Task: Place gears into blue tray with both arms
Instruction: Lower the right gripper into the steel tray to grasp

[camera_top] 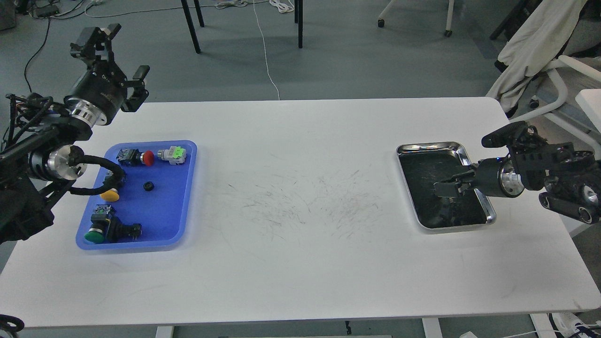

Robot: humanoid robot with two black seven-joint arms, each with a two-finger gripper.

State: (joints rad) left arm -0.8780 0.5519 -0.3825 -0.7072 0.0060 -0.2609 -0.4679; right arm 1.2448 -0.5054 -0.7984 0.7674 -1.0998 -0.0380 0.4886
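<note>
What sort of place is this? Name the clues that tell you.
Probably a robotics lab or workshop: a white scuffed work table set up for sorting, loose cables trailing over the grey floor, and a white office chair draped with cloth.

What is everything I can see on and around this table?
Table: one, white, scuffed in the middle.
Blue tray: one, bright blue, on the table's left side.
Gear: one, black, in the blue tray.
Push-button switches: four in the blue tray, with caps in red, light green, yellow and dark green.
Steel tray: one, shiny rim with black lining, on the table's right side.
Chair: white, with a pale cloth draped over it, beyond the far right corner.
Left gripper: black, open, raised beyond the blue tray's far end.
Right gripper: black, over the steel tray; open or shut is unclear.
</note>
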